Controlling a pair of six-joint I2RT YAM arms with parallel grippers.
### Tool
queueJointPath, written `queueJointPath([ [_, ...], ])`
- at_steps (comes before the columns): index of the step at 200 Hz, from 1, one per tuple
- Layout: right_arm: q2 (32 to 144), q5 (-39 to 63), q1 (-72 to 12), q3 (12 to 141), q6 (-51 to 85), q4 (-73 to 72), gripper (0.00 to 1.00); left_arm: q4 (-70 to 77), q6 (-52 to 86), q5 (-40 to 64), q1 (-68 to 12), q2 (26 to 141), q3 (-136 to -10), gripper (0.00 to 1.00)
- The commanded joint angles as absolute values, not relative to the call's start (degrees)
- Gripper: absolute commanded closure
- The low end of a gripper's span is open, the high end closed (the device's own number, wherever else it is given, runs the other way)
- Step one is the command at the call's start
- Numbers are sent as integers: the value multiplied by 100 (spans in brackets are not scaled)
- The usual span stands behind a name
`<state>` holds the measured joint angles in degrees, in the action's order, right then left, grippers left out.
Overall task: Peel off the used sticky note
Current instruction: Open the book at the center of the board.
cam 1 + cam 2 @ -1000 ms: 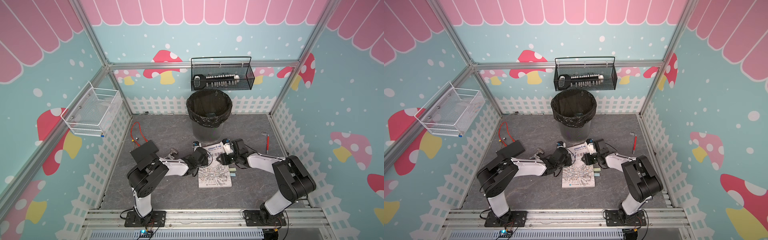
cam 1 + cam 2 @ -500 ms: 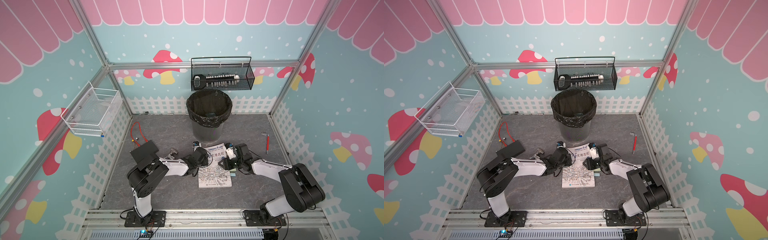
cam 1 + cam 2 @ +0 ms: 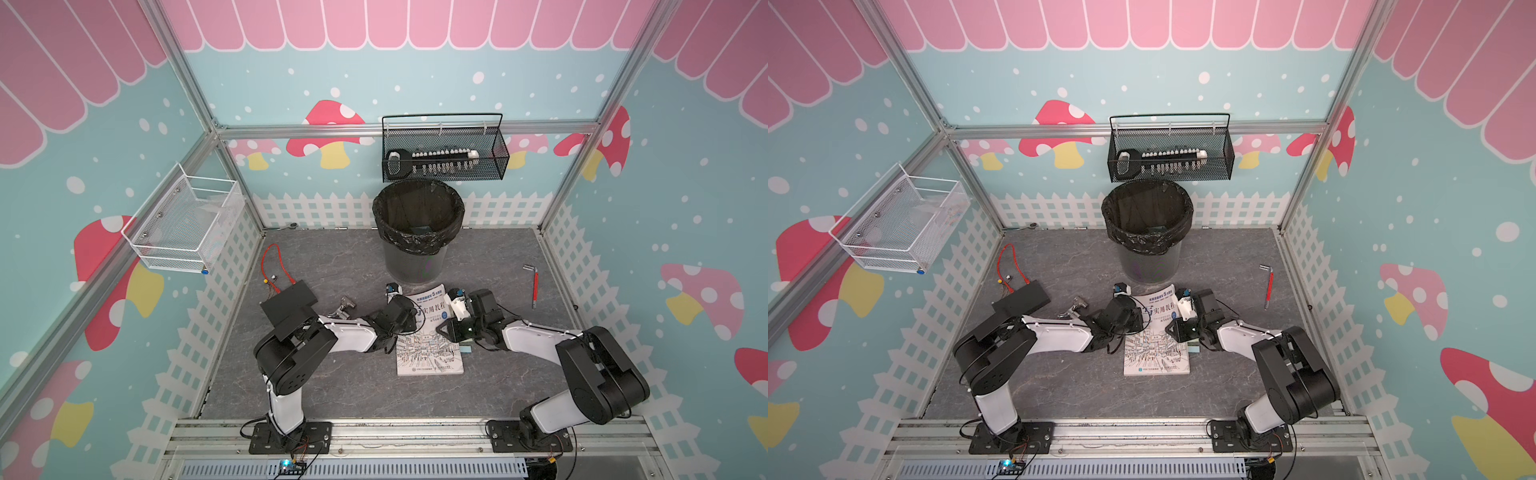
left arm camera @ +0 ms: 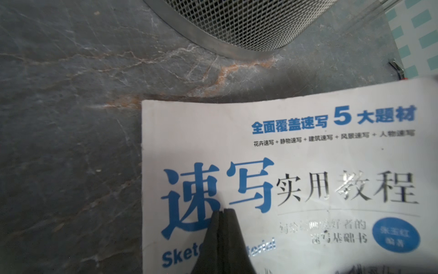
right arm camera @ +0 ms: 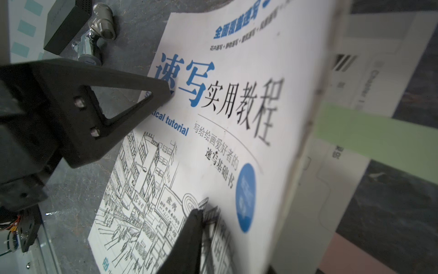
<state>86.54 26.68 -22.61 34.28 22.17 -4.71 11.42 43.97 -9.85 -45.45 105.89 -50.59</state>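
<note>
Pinning book [image 3: 428, 353] cover with left gripper [image 4: 224, 211], fingers clenched together on blue title | right gripper [image 3: 441, 329] at book's right edge, one finger over lifted cover, other hidden, grip unclear | green sticky note [image 5: 379, 135] on inner page beneath that edge

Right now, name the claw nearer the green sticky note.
Right. Right claw: at the book edge beside the green sticky note. Left claw: on the book near its opposite edge.

Both top views are bright, evenly lit from above, shadows faint, frame bars [image 3: 270, 132] bowing near the edges. Glare hits silver lettering on the book [image 4: 308, 166] in the left wrist view; the right wrist view blurs the green sticky note [image 5: 379, 132].
</note>
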Motion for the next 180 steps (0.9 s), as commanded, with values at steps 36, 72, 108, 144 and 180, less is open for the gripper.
queueJointPath([
  [36,8373,2895,-2377,3931,2217,8,80,-603,3571,-1581,-4384,10376,-5521,100],
  [72,8288,3085,-2521,4231,2249,124,72,-685,3133,-1735,-4390,9660,-5750,100],
  [108,8361,3068,-2656,4354,2316,138,69,-596,2818,-1720,-4631,8760,-5325,76],
  [144,8459,3067,-2776,4496,2425,136,66,-511,2366,-1868,-5488,7971,-4800,46],
  [180,8478,3063,-2837,4670,2548,199,61,-509,2453,-1916,-6239,7518,-4329,34],
])
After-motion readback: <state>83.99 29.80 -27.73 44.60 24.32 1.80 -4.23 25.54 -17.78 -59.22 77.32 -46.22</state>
